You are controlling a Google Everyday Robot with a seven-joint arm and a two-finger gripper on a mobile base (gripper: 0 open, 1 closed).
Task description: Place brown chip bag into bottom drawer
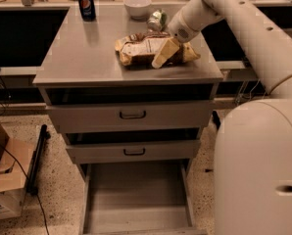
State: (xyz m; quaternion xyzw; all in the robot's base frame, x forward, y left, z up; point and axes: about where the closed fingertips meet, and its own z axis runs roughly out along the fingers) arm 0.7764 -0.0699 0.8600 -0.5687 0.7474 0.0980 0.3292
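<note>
The brown chip bag point(143, 49) lies flat on the grey cabinet top point(82, 58), right of centre, its white label panel facing up. My gripper point(164, 54) reaches in from the upper right and sits over the bag's right half, its tan fingers point(165, 52) against the bag. The bottom drawer point(136, 199) is pulled out at the foot of the cabinet and its flat grey floor is bare.
A blue soda can point(86, 4) stands at the back left of the top. A white bowl point(137, 6) and a small greenish shiny packet point(157, 19) sit at the back. The two upper drawers point(131, 114) are pulled out a little. A cardboard box point(4, 180) stands on the floor at left.
</note>
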